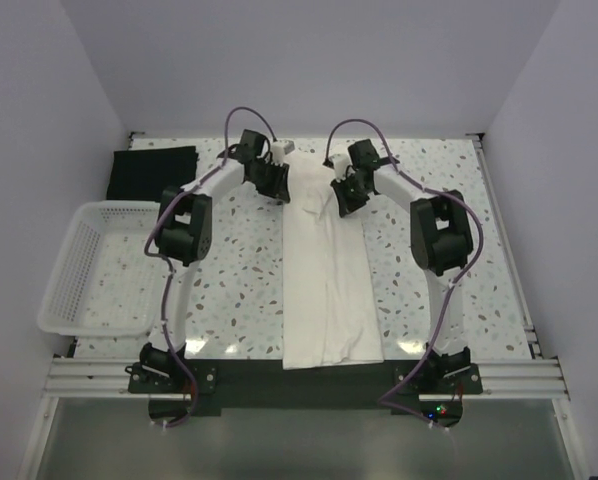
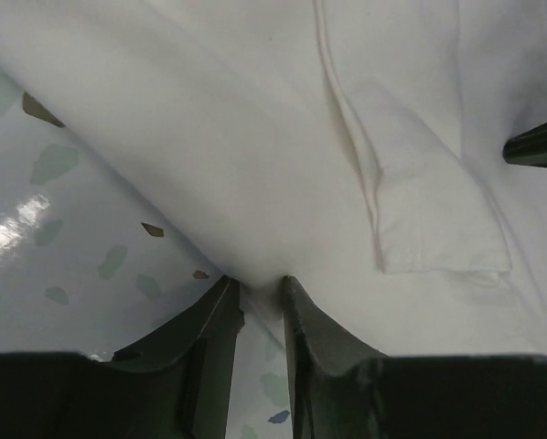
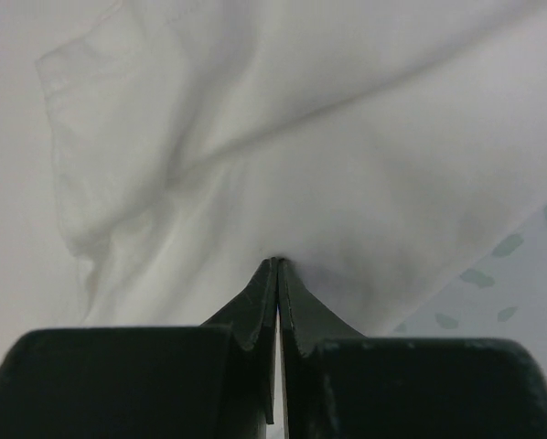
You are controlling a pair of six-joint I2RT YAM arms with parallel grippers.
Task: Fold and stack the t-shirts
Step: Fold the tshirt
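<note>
The cream t-shirt (image 1: 329,290) lies as a long narrow strip down the middle of the speckled table (image 1: 239,280), from the near edge to the far end. My left gripper (image 1: 279,190) is at the strip's left edge, some way nearer than the far corner; in the left wrist view its jaws (image 2: 260,282) stand a little apart with the shirt's (image 2: 255,137) edge between the tips. My right gripper (image 1: 341,205) is at the right edge, also some way nearer than the far corner. In its wrist view the jaws (image 3: 278,261) are pressed together on the cloth (image 3: 347,137), and creases run out from the tips. The black t-shirt (image 1: 151,170) lies folded at the far left corner.
A white lattice basket (image 1: 64,270) sits at the left side of the table, partly over its edge. White walls close in the table at the back and sides. A dark fingertip of the right gripper (image 2: 539,146) shows at the right edge of the left wrist view.
</note>
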